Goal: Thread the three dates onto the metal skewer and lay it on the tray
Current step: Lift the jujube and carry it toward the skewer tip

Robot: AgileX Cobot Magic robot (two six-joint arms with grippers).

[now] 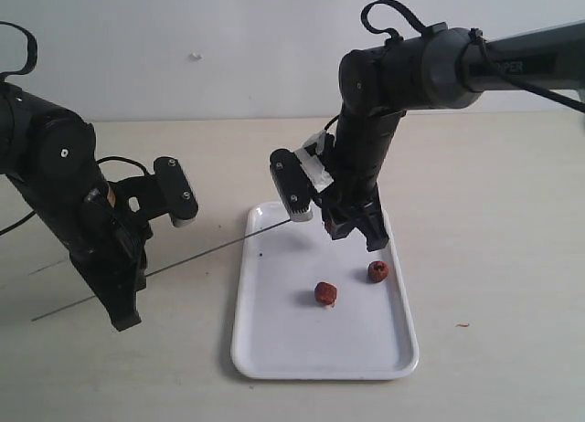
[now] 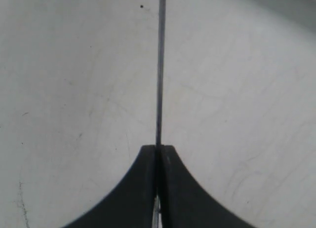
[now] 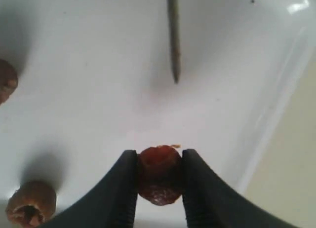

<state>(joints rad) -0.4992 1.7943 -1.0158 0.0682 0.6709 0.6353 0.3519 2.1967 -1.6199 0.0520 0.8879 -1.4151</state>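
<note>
Pale worktop (image 1: 503,212), white tray (image 1: 274,349) on it. Right arm (image 1: 430,70) shows "PER", the rest cut off. Left hand (image 2: 158,148) clenched on the skewer (image 2: 160,65), tip over the tray's far edge. Right hand (image 3: 159,154) grasps one date (image 3: 159,176), facing that tip, not touching. Two dates on the tray: mid-tray (image 1: 325,293), by the right rim (image 1: 377,271).

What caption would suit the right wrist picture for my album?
Right hand pinching a date above the white tray, the skewer tip aimed toward it.
</note>
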